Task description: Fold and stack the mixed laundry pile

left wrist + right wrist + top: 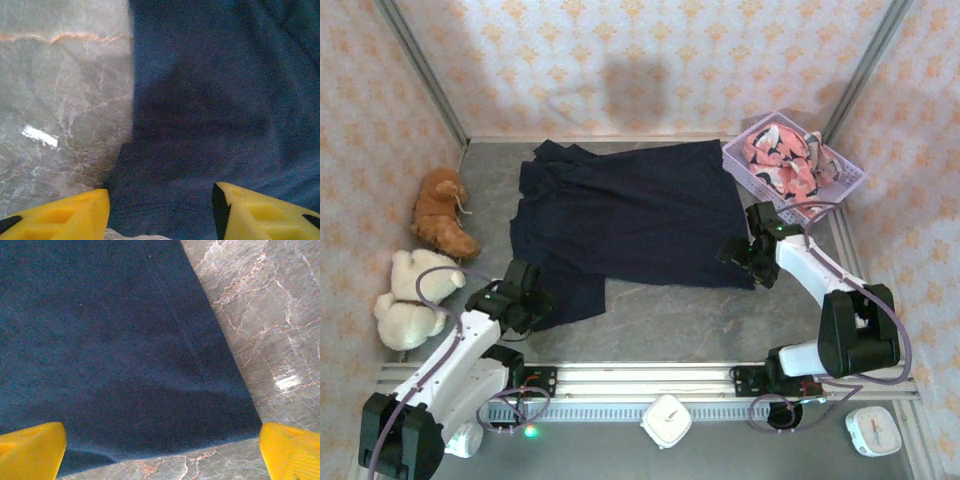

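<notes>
The dark navy garment (630, 215) lies spread flat across the middle of the grey table. My left gripper (527, 298) sits low at its near left corner. In the left wrist view that gripper (160, 202) has its yellow fingers (75, 215) apart, with navy cloth (210, 100) between them. My right gripper (745, 258) is at the garment's near right corner. Seen from the right wrist, this gripper (162, 445) is wide open over the cloth's hem (150, 450). The salmon-pink shark-print garment (782, 160) lies bunched in the lavender basket.
The lavender lattice basket (848, 178) stands at the back right corner. A brown plush toy (442, 212) and a cream one (415, 295) lie along the left wall. Two white square devices (666, 420) (872, 430) sit beyond the front rail (650, 378).
</notes>
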Robot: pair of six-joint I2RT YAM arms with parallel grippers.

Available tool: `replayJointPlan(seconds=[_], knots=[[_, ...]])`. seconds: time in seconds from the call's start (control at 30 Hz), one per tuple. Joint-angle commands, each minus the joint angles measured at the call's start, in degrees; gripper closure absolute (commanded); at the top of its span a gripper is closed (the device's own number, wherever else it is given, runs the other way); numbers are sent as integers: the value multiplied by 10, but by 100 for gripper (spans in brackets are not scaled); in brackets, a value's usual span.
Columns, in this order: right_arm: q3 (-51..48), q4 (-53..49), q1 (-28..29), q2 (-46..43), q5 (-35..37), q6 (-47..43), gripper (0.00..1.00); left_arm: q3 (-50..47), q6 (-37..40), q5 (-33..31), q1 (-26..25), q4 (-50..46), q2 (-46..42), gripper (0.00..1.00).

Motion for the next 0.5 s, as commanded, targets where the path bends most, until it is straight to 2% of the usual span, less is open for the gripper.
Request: replayJointPlan(seconds=[0.0,0.23,0.27,0.33,0.47], knots=[[-4,7,3,-13,9,13,2,-26,-21,-20,-5,-14,-14,46],[2,0,3,-7,31,21,2,-46,-12,-32,-9,8,17,47],[3,-3,3,-8,36,22,2,-46,-9,-32,-10,14,23,50],[4,-11,2,-11,55,25,2,-45,-8,-33,-11,24,39,59],[8,-33,-6,-13,91,29,2,-35,-5,-34,-12,26,52,92]])
